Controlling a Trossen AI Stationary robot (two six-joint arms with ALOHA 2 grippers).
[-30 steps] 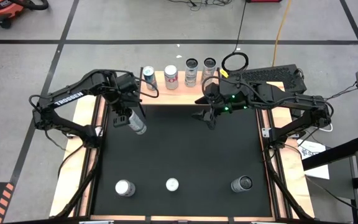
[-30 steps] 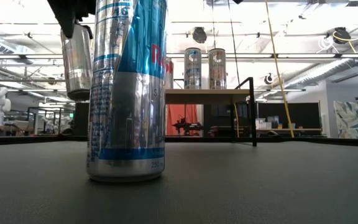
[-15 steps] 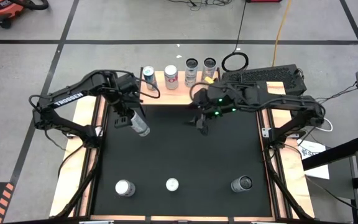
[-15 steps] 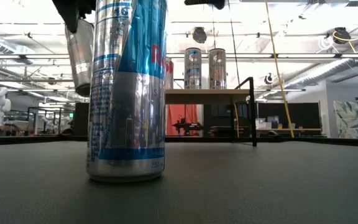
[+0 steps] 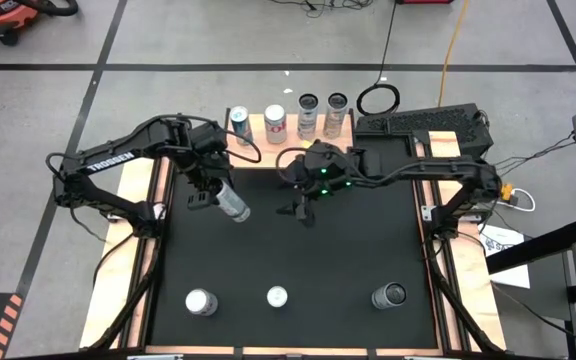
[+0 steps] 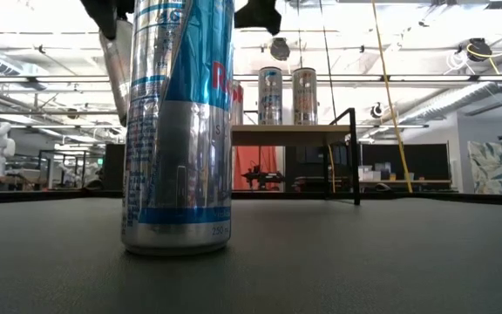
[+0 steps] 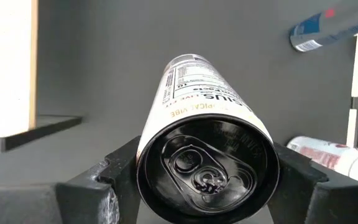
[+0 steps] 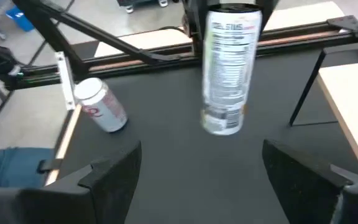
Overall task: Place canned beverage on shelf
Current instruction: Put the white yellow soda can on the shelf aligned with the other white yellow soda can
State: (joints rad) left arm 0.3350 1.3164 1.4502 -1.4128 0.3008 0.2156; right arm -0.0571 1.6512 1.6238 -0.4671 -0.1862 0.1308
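High view: the left claw (image 5: 215,190) grips a silver can (image 5: 233,203) by its top end, holding it tilted above the black counter (image 5: 358,250), near the shelf (image 5: 290,127) at the counter's far edge. On the shelf's pale top stand four cans in a row (image 5: 288,120). The right claw (image 5: 301,208) hangs over the counter just beside the held can, jaws spread and holding nothing. Three more cans (image 5: 276,297) stand along the counter's near edge. Low view: a blue-and-silver can (image 6: 179,131) stands close to the lens; behind it the shelf (image 6: 293,133) carries two cans that show, and its black leg (image 6: 354,157) reaches the counter. Part of the silver can (image 6: 125,61) hangs in the air at upper left. Left wrist view: the left claw (image 7: 207,180) is clamped on the silver can (image 7: 201,118), one finger on each side of its black top, which faces the lens. Right wrist view: the right claw (image 8: 197,174) stands open, its fingers (image 8: 114,177) well apart, facing the silver can (image 8: 227,68) held by the other arm; a red-and-white can (image 8: 100,104) stands beyond.
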